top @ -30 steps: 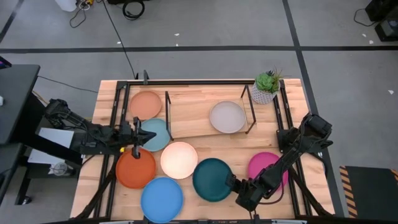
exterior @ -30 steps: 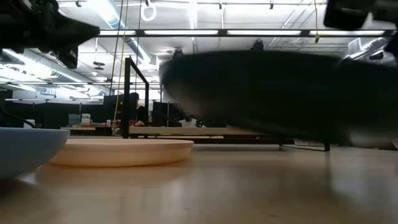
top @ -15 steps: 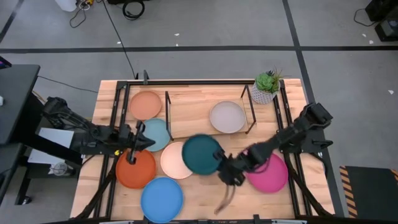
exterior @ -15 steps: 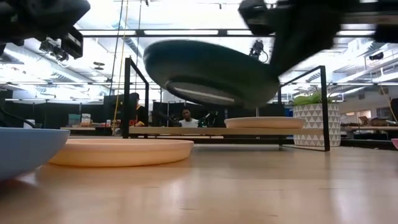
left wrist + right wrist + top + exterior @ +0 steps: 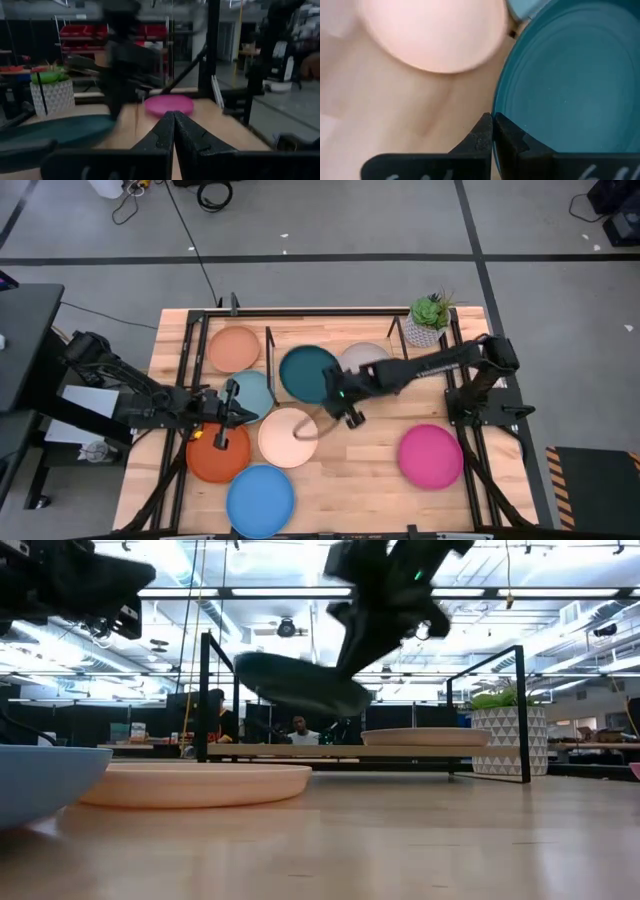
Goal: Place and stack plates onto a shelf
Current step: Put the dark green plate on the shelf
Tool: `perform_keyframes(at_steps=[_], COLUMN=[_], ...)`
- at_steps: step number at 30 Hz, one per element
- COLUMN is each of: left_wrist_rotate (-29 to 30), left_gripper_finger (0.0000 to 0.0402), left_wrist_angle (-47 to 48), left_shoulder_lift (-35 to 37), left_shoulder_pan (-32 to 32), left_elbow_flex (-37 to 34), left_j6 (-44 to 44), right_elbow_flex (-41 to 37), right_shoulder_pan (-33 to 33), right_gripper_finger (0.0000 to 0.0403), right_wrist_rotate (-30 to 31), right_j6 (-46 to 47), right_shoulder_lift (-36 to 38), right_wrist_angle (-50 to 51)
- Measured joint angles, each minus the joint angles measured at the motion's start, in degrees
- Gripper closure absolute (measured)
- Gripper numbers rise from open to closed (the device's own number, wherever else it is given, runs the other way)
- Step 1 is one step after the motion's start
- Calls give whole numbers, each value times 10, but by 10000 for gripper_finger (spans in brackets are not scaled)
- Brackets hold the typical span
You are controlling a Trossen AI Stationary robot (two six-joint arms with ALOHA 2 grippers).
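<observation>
Dark teal plate (image 5: 308, 374): lifted off the surface, tilted, over the left half of the shelf (image 5: 275, 385)
right gripper (image 5: 343, 398): fingers pinched onto the dark teal plate's near rim, arm stretched across from the right
grey plate (image 5: 372, 358): lying on the shelf's right half, partly under the right arm
left gripper (image 5: 232, 409): fingers pressed together, holding nothing, just left of the shelf above the light teal plate (image 5: 252, 393)
cream plate (image 5: 287, 437): on the surface (image 5: 360, 480) just in front of the shelf
magenta plate (image 5: 431, 456): front right of the shelf
</observation>
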State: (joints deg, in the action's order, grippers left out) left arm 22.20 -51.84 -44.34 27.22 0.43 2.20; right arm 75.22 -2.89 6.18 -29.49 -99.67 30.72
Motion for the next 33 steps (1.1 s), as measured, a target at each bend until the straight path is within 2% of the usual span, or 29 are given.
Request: perform_keyframes(at_steps=[5, 8, 11, 17, 22, 28, 33], left_wrist_rotate=[0, 0, 0, 0, 0, 0, 0], left_gripper_finger=[386, 386, 386, 386, 386, 386, 386], left_wrist_angle=[7, 5, -8, -6, -6, -6, -6], left_shoulder_lift=[-3, 0, 1, 1, 1, 1, 1], left_shoulder_pan=[0, 0, 0, 0, 0, 0, 0], left_elbow_flex=[0, 0, 0, 0, 0, 0, 0], left_j6=[0, 5, 22, 27, 33, 34, 34], right_elbow_flex=[0, 0, 0, 0, 0, 0, 37], right_shoulder_pan=[48, 63, 68, 57, 47, 36, 16], right_gripper_finger=[388, 388, 387, 381, 352, 325, 320], right_wrist_rotate=[-37, -67, -73, -25, -33, -10, 27], right_j6=[-20, -27, -46, -52, -48, -47, -45], right_shoulder_lift=[-19, -38, -61, -90, -87, -83, -83], right_wrist_angle=[-29, -42, -56, -69, -68, -76, -50])
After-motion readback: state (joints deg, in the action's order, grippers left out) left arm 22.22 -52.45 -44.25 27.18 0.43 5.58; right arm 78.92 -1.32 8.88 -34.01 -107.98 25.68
